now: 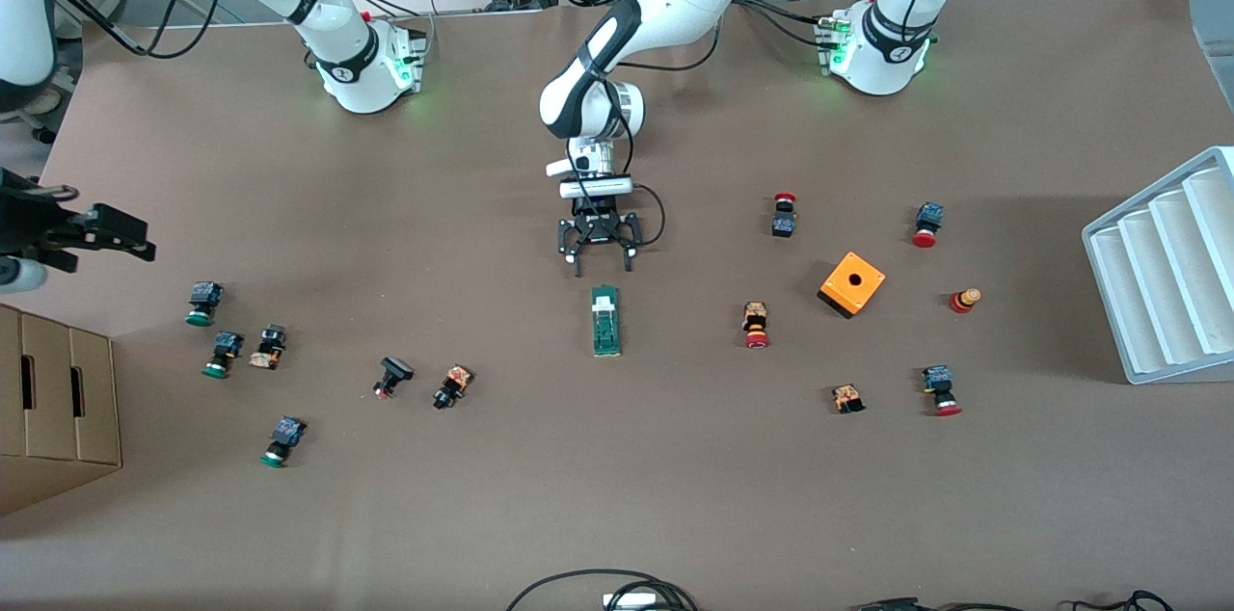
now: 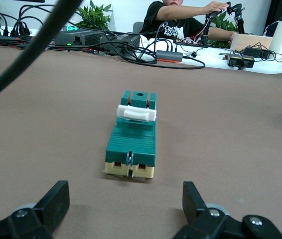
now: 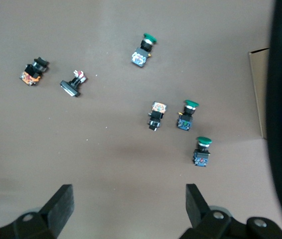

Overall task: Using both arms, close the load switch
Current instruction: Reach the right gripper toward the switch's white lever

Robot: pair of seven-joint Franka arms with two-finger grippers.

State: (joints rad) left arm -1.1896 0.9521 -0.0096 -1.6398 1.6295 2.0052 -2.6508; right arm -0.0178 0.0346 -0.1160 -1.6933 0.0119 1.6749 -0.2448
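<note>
While load switch lies lengthwise toward robots, left end effector hovers open.

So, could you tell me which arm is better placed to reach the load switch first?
Left: the left gripper, fingers open, is right beside the load switch. The right gripper waits above the green push-buttons.

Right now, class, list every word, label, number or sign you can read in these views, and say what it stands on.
None can be read.
Load switch: no lettering shows on it.
White print on a seated person's black shirt, left wrist view: too blurred to read.
Green display on the black box, same view: too small to read.
Push-buttons and orange box: no markings legible.
</note>
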